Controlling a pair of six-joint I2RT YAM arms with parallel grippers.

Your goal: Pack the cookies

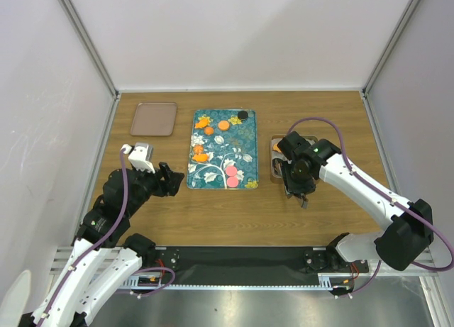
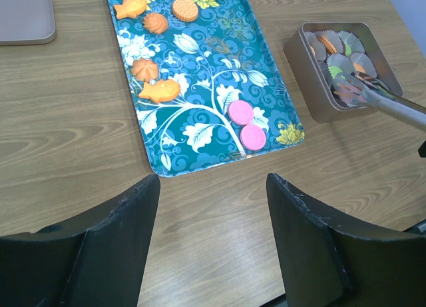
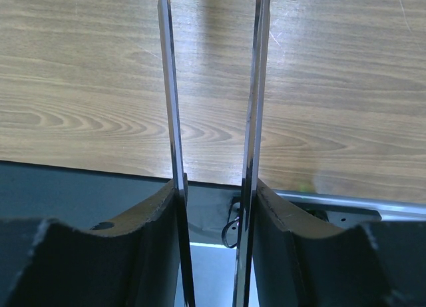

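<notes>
Metal tongs [image 2: 383, 104] in right claw [image 3: 214, 200] dip into tin [image 2: 301, 64].

The left arm [image 1: 81, 276] and right arm [image 1: 358, 184] are being seen as white shells joined by black joints. A purple cable [image 1: 122, 199] is being carried along each. A green light [image 1: 314, 151] is being shown on the right wrist. Black jaws are being seen with scuffed edges.

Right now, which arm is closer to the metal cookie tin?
The right. The right pincer holds tongs whose tips reach into the tin. The left pincer sits open on the other side of the flowery tray, well away from the tin.
</notes>
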